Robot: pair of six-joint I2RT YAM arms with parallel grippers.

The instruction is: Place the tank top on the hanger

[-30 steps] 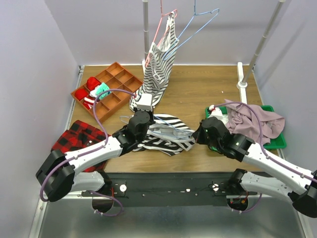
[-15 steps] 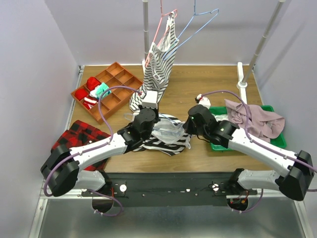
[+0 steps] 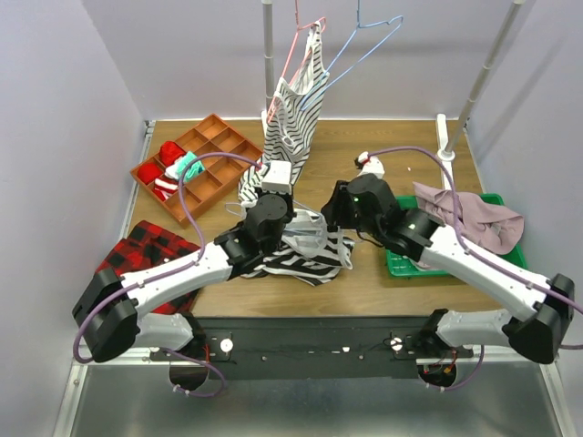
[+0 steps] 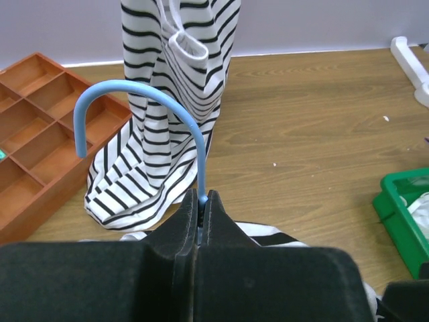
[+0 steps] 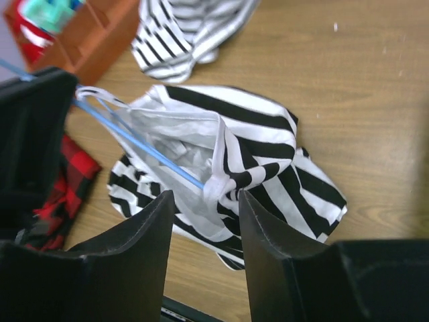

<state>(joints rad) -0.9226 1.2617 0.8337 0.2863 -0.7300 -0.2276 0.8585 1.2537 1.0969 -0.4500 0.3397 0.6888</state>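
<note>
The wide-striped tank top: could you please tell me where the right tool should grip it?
Probably the tank top at its raised striped edge beside the hanger, coming from above: that edge stands up as a ridge under the open right tool.

Lab cell, plain walls (image 3: 64, 109), wood tbl (image 3: 383, 146), rack poles (image 3: 269, 55)

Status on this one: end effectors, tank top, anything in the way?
Left end effector shut on hanger neck. Right end effector open over crumpled tank top, hanger wire running into it. Finer-striped top hangs beyond hook.
</note>
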